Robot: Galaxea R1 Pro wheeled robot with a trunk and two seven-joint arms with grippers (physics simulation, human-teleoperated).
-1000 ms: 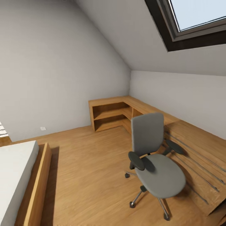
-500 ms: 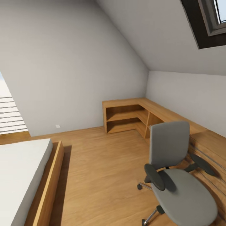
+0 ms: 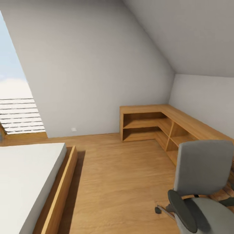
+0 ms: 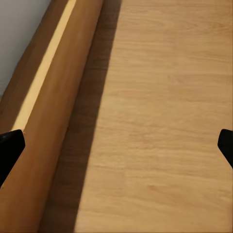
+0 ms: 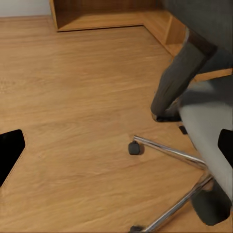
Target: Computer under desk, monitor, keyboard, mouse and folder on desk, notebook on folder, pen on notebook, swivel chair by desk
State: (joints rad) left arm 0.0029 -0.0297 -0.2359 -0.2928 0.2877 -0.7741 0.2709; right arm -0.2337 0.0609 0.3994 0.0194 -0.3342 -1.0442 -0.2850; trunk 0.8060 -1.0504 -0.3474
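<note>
One swivel chair (image 5: pixel 204 121) beside the spread right tool (image 5: pixel 116 150).

No readable text, labels, brands, numbers or signs on any surface in this bedroom.

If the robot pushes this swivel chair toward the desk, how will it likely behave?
The swivel chair would probably roll easily: its chrome legs end in casters on smooth wood floor. Pushed off-centre, it may spin rather than travel straight. A high shove on the backrest might tilt it.
</note>
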